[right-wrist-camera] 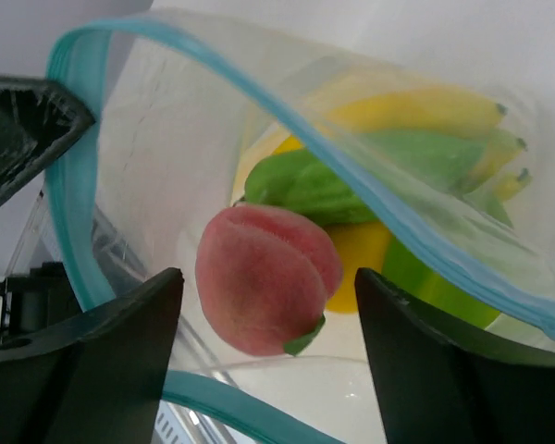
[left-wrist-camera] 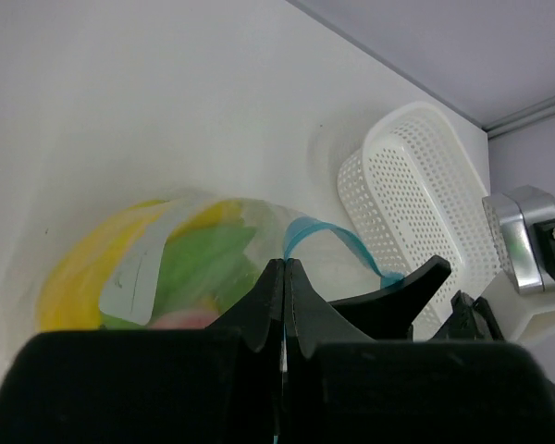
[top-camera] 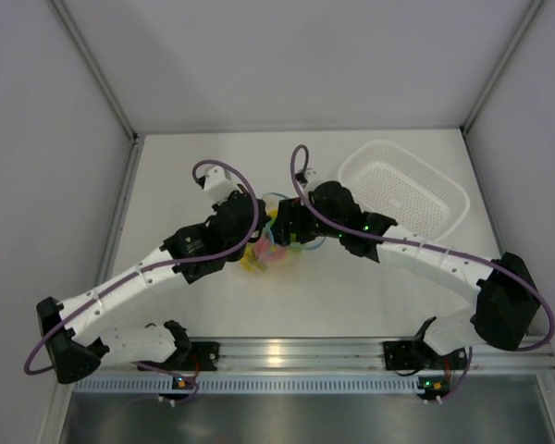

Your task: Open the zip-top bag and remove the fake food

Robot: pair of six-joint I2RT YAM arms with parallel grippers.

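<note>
Both my grippers meet at the middle of the table [top-camera: 351, 296] in the top view. My left gripper [top-camera: 262, 229] reaches in from the lower left. Its jaws are pressed fully together, pinching the blue zip strip [left-wrist-camera: 322, 231] of the bag [left-wrist-camera: 213, 231]. In the left wrist view the strip arcs up out of the closed tips. To the left of that pinch the bag lies on the table, with yellow and green food [left-wrist-camera: 83, 268] showing through the film and a white label [left-wrist-camera: 134, 277] on its side.

My right gripper [top-camera: 294, 227] comes in from the lower right and faces the left one across the bag. Its jaws stand wide apart and grip nothing. In the right wrist view the bag's mouth gapes and a pink peach [right-wrist-camera: 264, 296] sits in the gap between my fingers [right-wrist-camera: 120, 370]. I cannot tell whether either finger touches it. Behind the peach lie a green piece [right-wrist-camera: 305, 185] and a banana [right-wrist-camera: 425, 111], toward the upper right of that frame.

At the upper right of the top view sits a white basket [top-camera: 435, 199], apart from the bag.
</note>
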